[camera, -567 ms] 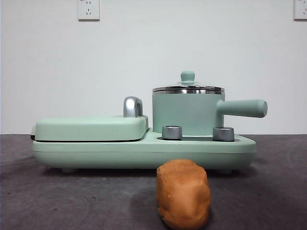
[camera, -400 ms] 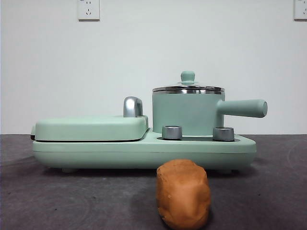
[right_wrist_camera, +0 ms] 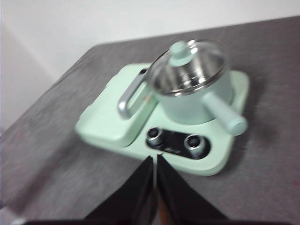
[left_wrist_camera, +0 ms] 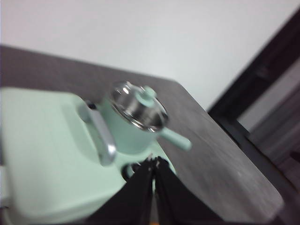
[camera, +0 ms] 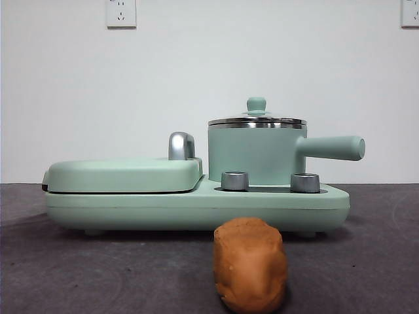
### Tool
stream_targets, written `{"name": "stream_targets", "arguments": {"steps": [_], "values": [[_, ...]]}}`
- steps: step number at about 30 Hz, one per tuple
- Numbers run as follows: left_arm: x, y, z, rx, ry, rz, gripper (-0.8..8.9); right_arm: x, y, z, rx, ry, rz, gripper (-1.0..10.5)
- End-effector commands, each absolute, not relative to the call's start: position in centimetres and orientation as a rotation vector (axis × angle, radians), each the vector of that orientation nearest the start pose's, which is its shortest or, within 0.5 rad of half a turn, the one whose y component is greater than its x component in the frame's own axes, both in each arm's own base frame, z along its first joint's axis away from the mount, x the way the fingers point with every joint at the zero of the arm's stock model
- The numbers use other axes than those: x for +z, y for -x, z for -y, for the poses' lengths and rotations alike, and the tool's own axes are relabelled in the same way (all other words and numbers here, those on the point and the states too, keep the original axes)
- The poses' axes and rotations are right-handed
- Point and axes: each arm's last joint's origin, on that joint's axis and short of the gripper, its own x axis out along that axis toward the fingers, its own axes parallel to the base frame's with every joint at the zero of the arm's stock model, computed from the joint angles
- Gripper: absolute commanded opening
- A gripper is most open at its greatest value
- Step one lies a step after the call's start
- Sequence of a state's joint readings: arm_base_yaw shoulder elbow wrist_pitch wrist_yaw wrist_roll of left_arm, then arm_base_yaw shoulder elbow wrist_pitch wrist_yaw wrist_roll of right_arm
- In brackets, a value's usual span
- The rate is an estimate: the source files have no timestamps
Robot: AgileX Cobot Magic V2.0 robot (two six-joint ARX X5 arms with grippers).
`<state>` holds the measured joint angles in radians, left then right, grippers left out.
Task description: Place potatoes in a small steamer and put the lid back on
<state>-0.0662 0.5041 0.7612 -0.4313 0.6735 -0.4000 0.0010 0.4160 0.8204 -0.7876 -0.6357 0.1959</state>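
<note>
On table, lumpy orange-brown potato (camera: 250, 265)

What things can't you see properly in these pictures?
- Inside the small steamer: front view, hidden by its wall and the lid.
- Bottom of the potato: front view, cut off by the picture's lower edge.
- Knob markings: right wrist view, blurred.
- Potato: missing from both wrist views.
</note>
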Motion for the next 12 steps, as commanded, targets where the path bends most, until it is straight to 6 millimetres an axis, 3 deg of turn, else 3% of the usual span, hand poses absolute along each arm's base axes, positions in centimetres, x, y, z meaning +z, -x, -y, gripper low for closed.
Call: {"name": "stream_targets", "arguments": {"steps": [1,9,12], "values": [[34.5,-10.4,2.7,-0.748,0.391,-0.333,0.21,33.7,-6.5,-1.8,0.639,-0.25,-0.403,0.1],[35.0,-11.7,3.6,-0.815,0.358,-0.456,0.36,34.3,-6.5,-1.9,0.659,-0.241,-0.393,0.1],[34.8,-11.9,4.0,-0.837,0.355,-0.484,1.31,34.2,-6.4,-1.8,0.657,-0.245,-0.406,0.1]]}}
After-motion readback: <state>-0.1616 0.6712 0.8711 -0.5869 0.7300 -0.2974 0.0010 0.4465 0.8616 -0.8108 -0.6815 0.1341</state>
